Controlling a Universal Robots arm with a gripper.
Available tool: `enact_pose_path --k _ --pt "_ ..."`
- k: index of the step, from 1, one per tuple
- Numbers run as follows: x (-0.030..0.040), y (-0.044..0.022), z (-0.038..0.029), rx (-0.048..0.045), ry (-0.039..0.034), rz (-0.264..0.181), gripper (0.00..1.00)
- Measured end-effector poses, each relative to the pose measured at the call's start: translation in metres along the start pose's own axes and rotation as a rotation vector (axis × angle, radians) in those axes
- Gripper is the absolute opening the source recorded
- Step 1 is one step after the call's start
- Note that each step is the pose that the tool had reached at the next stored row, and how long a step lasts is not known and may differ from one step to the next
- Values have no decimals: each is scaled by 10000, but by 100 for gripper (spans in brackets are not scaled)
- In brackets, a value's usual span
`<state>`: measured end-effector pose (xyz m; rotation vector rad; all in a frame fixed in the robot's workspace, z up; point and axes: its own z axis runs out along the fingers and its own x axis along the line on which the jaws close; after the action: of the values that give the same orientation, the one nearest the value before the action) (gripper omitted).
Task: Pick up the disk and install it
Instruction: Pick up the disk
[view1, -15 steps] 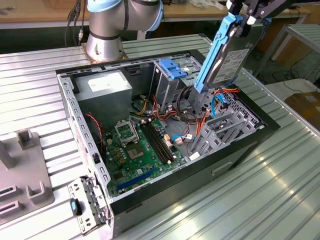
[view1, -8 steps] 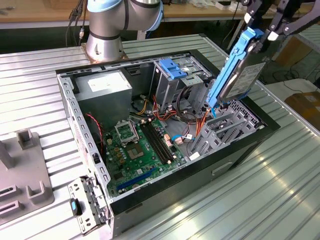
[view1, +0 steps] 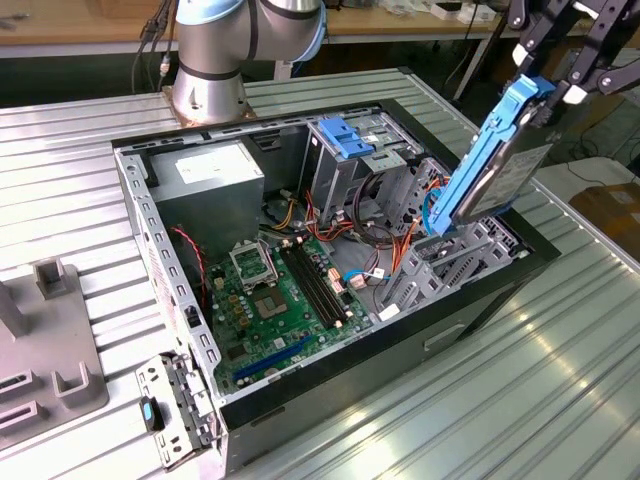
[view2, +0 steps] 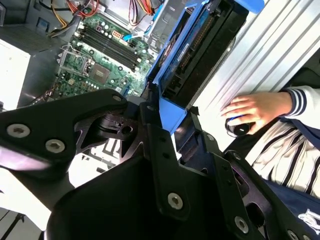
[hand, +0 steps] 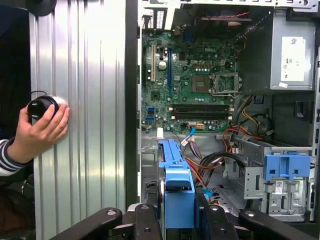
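My gripper (view1: 545, 85) is shut on the top end of the disk (view1: 500, 165), a dark hard drive in bright blue carrier rails. The disk hangs tilted above the open computer case (view1: 150, 240), on the exterior view's right. Its lower end is just over the grey metal drive cage (view1: 450, 265). Both wrist views show the black fingers clamping the blue rail of the disk (view2: 200, 45) (hand: 175, 190), with the motherboard (hand: 195, 85) beyond it.
A light-blue latch plate (view1: 345, 135) sits on a cage at the back of the case, with orange and red cables nearby. A person's hand (hand: 42, 125) rests on a black knob on the ribbed table beside the case. A grey fixture (view1: 45, 340) stands at the exterior view's left.
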<state>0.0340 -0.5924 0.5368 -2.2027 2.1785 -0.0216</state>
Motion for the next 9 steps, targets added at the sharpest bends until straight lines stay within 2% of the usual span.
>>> enact_pose_path --k 6,9 --pt "70 7 149 40 1 -1 37" --pt "81 9 212 49 2 -2 37"
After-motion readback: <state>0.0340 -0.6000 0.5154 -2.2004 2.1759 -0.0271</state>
